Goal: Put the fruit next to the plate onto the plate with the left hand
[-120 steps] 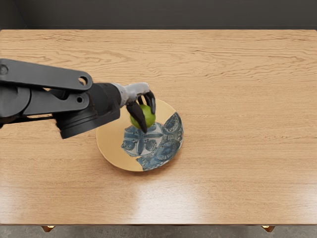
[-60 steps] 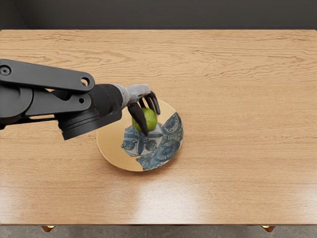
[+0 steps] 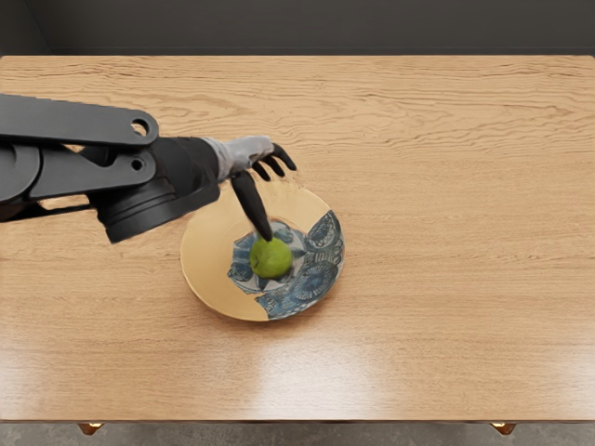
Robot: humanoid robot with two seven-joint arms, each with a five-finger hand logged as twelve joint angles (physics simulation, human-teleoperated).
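Head view frames a wooden table (image 3: 446, 167) seen from above at a slant. From the picture's left edge the dark left arm (image 3: 84, 167) is extended across the tabletop, its bulky forearm lying over the wood just left of the plate. At its end the left hand (image 3: 246, 160) is held above the plate's far-left rim, with the black fingers (image 3: 279, 158) spread apart and nothing gripped by them. One longer finger is pointed down and to the right over the plate, its tip ending just at the top of the fruit; whether it is touching cannot be told. The round plate (image 3: 204, 265) is placed a little left of the table's middle, tan on its left side and covered with a blue pattern on its right. The green fruit (image 3: 271, 258) is seen resting on the plate, near its middle, on the edge of the blue pattern, free of the hand's grasp.
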